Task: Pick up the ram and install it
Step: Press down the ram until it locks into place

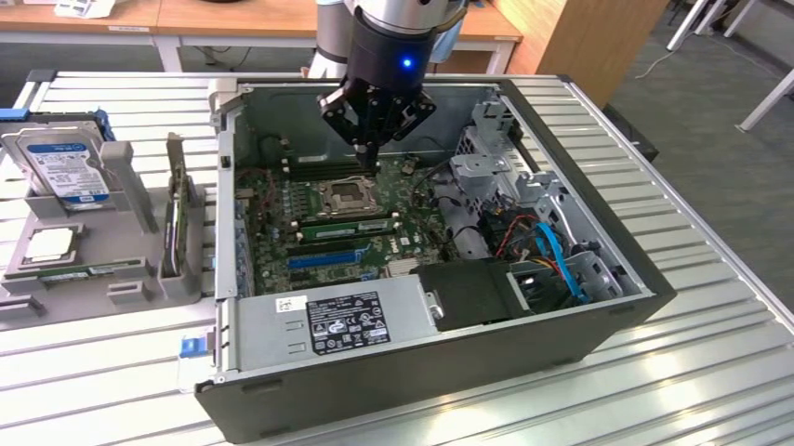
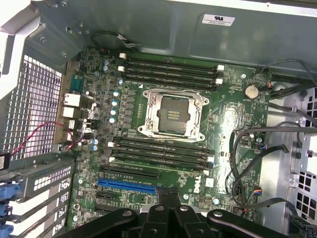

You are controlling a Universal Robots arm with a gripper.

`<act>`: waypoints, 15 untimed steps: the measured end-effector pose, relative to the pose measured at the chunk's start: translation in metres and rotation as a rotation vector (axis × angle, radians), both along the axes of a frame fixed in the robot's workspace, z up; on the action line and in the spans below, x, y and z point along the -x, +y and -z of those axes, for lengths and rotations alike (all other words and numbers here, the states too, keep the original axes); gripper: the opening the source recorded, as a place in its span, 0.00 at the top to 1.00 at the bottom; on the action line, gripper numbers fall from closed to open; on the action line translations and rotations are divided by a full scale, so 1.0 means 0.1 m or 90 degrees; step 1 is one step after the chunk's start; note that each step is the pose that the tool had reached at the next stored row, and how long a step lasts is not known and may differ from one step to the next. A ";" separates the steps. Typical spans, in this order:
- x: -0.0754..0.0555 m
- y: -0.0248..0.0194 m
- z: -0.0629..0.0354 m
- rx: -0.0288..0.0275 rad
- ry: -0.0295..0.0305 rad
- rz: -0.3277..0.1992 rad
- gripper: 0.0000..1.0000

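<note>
An expansion card stands on edge in the grey holder at the exterior view's left, outside the case. A green ram stick lies flat at that holder's front. My gripper hangs inside the open computer case over the motherboard, above the far memory slots. Its black fingers are pressed together, shut, with nothing between them. A green strip lies along the slots on the near side of the CPU socket; I cannot tell if it is a seated stick.
A silver hard drive with a blue-and-white label stands in the holder. The power supply, drive cages and bundled cables crowd the case's near and right parts. Case walls ring the board. Wooden desks stand behind.
</note>
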State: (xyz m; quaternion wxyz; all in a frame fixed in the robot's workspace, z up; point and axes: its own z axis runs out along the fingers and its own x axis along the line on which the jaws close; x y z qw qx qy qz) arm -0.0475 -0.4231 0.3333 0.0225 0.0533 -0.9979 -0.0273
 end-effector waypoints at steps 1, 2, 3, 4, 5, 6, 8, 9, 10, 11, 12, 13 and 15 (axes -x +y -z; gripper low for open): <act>0.00 0.000 0.000 0.0000 0.0000 0.001 0.90; 0.00 0.000 0.000 -0.0001 0.0000 0.003 0.90; 0.00 0.000 0.000 0.0000 0.0000 0.005 0.90; 0.00 0.000 0.000 0.0000 0.0000 0.008 0.90; 0.00 0.000 0.000 0.0000 0.0000 0.011 0.90; 0.00 0.000 0.000 0.0000 0.0000 0.015 0.90; 0.00 0.000 0.000 0.0000 0.0000 0.026 0.90; 0.00 0.000 0.000 0.0000 0.0000 0.033 0.90; 0.00 0.000 0.000 0.0000 0.0000 0.039 0.90; 0.00 0.000 0.000 0.0000 0.0000 0.045 0.90; 0.00 0.000 0.000 0.0000 0.0000 0.050 0.90; 0.00 0.000 0.000 0.0000 0.0000 0.053 0.90; 0.00 0.000 0.000 0.0000 0.0000 0.054 0.90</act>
